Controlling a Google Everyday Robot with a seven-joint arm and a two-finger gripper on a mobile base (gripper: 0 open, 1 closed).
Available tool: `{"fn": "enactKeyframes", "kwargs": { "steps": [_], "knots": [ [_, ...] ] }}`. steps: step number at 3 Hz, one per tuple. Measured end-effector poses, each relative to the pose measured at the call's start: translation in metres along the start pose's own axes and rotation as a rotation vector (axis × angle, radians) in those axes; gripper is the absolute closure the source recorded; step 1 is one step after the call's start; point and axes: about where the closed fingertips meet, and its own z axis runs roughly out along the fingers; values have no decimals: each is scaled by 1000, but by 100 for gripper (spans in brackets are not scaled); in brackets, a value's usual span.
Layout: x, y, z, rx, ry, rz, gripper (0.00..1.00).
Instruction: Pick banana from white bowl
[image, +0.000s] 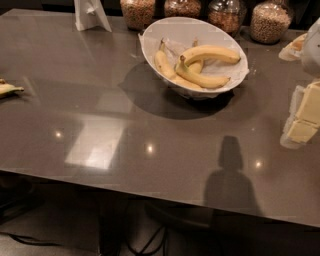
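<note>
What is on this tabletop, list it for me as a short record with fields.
surface: glossy grey-brown table
bowl: wide shallow white round bowl with paper liner, back centre
target: long arched yellow banana with dark stem end, front of bowl, beside other yellow bananas
gripper: pale two-finger gripper at right edge, apart from bowl
behind bowl: glass jars of grain
left edge: small greenish banana piece

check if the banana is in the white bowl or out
In. The banana lies inside the white bowl, atop other bananas; the gripper sits at the right edge, well apart from the bowl.
</note>
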Motion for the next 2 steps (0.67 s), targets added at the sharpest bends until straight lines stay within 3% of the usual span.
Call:
{"fn": "enactKeyframes", "kwargs": {
  "steps": [1,2],
  "knots": [
    [0,0,0,0,0,0,0],
    [-14,-17,3,62,-89,-30,0]
  ]
}}
